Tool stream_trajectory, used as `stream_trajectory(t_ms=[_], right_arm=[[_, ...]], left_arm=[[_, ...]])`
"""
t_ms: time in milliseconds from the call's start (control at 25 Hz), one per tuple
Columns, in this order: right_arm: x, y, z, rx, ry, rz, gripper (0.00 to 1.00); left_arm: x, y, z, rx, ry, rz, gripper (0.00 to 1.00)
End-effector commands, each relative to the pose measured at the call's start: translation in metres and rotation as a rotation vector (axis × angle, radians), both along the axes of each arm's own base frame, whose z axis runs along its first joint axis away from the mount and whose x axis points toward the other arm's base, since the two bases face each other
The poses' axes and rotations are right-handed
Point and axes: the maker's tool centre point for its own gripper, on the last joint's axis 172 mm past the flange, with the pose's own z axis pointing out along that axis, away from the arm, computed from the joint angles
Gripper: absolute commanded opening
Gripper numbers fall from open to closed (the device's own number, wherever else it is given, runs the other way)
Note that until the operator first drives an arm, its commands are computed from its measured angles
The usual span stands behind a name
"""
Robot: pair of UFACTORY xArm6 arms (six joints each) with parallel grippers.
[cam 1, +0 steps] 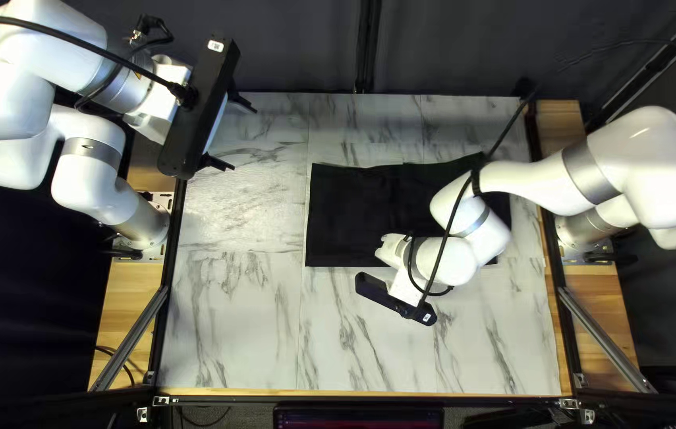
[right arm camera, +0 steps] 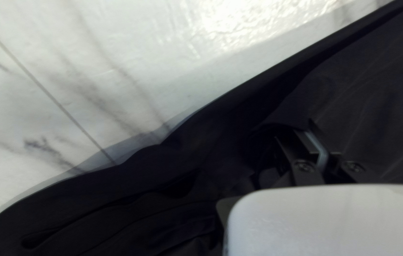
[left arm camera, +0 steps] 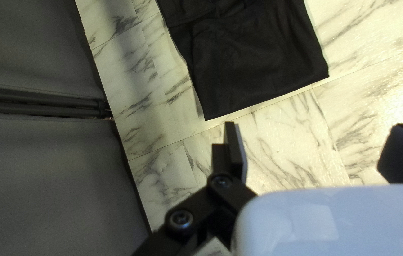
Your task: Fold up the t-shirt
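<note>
Closest to the camera, the raised white left arm (cam 1: 28, 48) and right arm (cam 1: 648, 159) are seen at the sides of the top left view. The black shirt (cam 1: 354, 214) is spread on the marble-patterned table (cam 1: 227, 318), from the middle toward the right of the top left view, partly covered by the right arm. Its near edge is laid nearly straight, and light creases are shown in the left wrist view. The right gripper (cam 1: 394, 299) is held low by the shirt's near edge; in its wrist view the fingers (right arm camera: 289, 151) are drawn together amid dark cloth, though whether any is pinched cannot be told. The left gripper (cam 1: 231, 132) is held high over the table's far left part, its fingers (left arm camera: 236, 149) spread wide, apart from the shirt. The far edge is backed by a dark curtain (cam 1: 306, 48).
</note>
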Motion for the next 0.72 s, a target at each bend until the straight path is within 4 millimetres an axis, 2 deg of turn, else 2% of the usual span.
stream_trajectory(t_ms=[40,280,520,600,640,680,720], right_arm=[[-0.0065,0.0014,-0.0013,-0.001,0.010,-0.005,0.00],[-0.0151,0.0005,-0.0040,-0.005,0.029,-0.014,0.00],[-0.0135,0.0067,-0.0056,0.000,0.038,-0.011,0.00],[-0.0120,0.0073,-0.0086,0.008,0.038,-0.004,0.05],[-0.0119,0.0074,-0.0088,0.009,0.039,-0.003,0.89],[-0.0106,0.0056,-0.0093,0.016,0.038,0.000,1.00],[-0.0099,0.0037,-0.0083,0.019,0.035,0.000,1.00]], left_arm=[[0.0000,0.0000,0.0000,0.000,0.000,0.000,1.00],[0.0000,0.0000,0.0000,0.000,0.000,0.000,1.00],[0.0000,0.0000,0.0000,0.000,0.000,0.000,1.00],[0.0000,0.0000,0.0000,0.000,0.000,0.000,1.00],[0.0000,0.0000,0.0000,0.000,0.000,0.000,1.00],[0.0000,0.0000,0.0000,0.000,0.000,0.000,1.00],[0.0000,0.0000,0.0000,0.000,0.000,0.000,1.00]])
